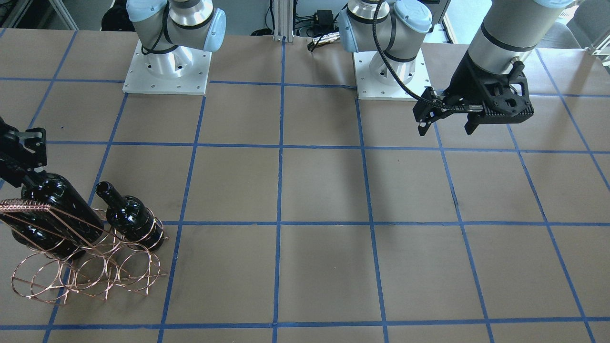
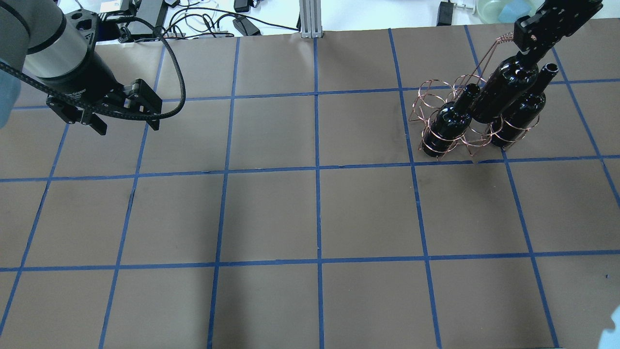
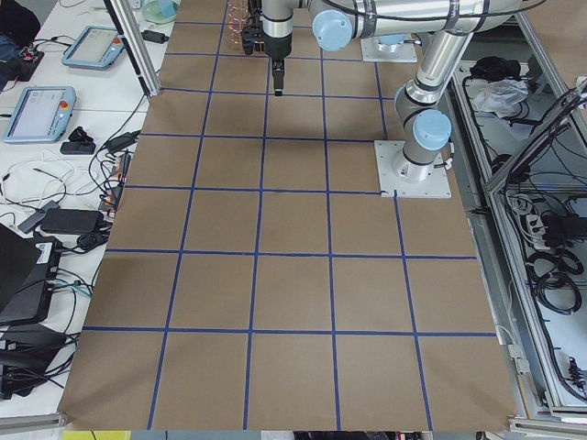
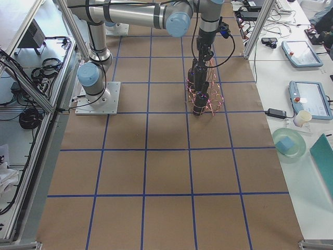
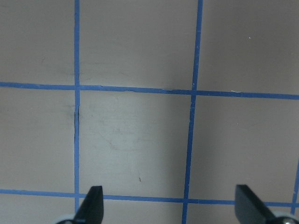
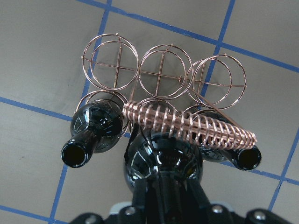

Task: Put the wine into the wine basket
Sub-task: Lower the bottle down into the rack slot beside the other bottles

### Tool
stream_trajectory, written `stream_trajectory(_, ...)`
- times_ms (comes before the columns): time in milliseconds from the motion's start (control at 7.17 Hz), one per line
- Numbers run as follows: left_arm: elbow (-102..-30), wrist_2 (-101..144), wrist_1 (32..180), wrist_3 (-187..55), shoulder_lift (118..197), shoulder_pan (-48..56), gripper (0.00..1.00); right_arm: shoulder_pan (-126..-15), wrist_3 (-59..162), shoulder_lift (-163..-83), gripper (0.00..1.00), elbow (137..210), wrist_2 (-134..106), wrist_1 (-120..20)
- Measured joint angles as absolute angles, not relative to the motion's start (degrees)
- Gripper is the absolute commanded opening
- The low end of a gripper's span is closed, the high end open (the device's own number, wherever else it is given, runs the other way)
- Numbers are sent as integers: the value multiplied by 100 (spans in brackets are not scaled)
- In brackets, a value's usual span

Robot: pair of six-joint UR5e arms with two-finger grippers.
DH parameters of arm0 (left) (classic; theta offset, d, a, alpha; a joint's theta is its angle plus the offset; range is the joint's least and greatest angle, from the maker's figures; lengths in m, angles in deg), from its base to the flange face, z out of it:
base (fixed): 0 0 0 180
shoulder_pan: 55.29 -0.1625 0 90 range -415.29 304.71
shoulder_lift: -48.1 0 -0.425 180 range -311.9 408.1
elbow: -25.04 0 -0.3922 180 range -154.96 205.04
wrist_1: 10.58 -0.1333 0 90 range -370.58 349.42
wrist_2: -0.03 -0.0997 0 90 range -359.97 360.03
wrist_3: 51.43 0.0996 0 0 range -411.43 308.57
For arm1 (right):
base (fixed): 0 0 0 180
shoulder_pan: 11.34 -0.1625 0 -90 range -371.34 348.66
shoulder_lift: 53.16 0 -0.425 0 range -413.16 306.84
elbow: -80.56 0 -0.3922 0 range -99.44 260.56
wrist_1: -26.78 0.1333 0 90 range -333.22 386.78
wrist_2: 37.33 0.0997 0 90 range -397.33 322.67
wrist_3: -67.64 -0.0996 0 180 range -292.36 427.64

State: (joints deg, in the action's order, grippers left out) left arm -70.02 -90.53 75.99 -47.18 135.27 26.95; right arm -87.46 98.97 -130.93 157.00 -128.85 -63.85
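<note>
The wine bottle [image 2: 506, 87], glossy black, hangs upright at the middle ring of the copper wire wine basket [image 2: 436, 99], at the table's far right. My right gripper [image 2: 525, 55] is shut on its neck, and the wrist view shows the bottle [image 6: 163, 161] under the coiled handle [image 6: 187, 123]. Two look-alike bottles sit in rings, one on the left [image 2: 448, 121] and one on the right [image 2: 523, 111]. In the front view the held bottle [image 1: 52, 209] and basket [image 1: 90, 267] are at the left edge. My left gripper [image 2: 128, 128] is open and empty, far off.
Brown paper with a blue tape grid covers the table [image 2: 315, 218]. The arm bases [image 1: 167, 71] stand at the robot's edge. Cables and a post [image 2: 310, 19] lie beyond the far edge. The left wrist view shows only bare table [image 5: 140, 130] between the open fingers.
</note>
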Motion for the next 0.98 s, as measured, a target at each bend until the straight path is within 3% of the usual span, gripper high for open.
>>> stream_trajectory(977,-7014,-9056,7591,-4678,13548,2672,100,-8748,9896,-12938,0,15777,-12935,-6470)
